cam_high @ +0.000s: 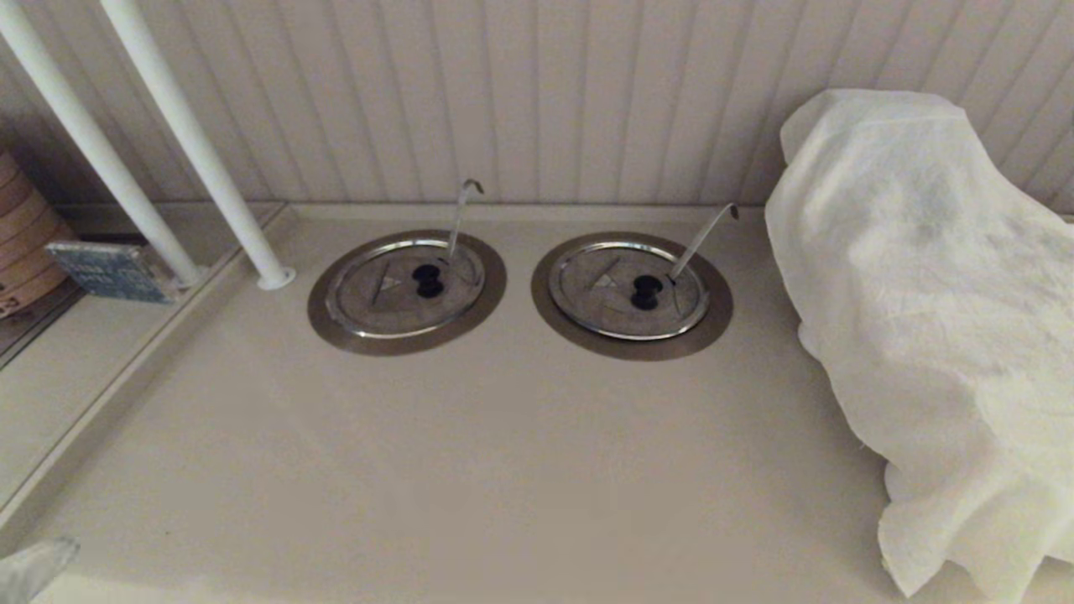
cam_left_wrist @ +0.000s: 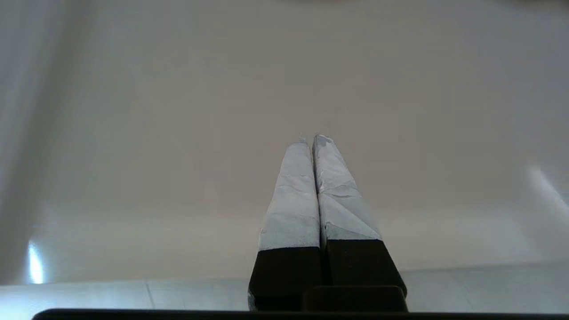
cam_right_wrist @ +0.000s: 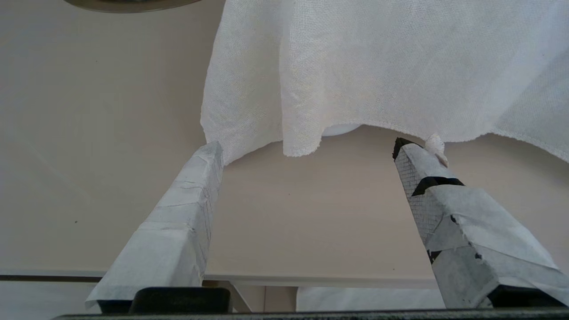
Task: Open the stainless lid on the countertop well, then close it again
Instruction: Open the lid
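Left end effector [cam_high: 33, 564] at the near edge, both lids seated farther back on the tabletop [cam_high: 503, 470].

The left end effector shows only as a pale tip at 7 o'clock in the head view, its fingers [cam_left_wrist: 293, 195] pressed together over bare tabletop, holding nothing. The stainless lid [cam_high: 405, 287] lies flat and closed on the countertop well [cam_high: 336, 323], well apart at about 1 o'clock from that tip, its ladle stem [cam_high: 460, 216] near upright. The twin lid [cam_high: 628, 289] sits just beside it at 3 o'clock. A white cloth [cam_high: 931, 319] drapes a bulky shape at the right; two white poles [cam_high: 180, 126] stand at 10 o'clock. The right end effector [cam_right_wrist: 306, 155] hangs by the cloth's hem, fingers wide apart.
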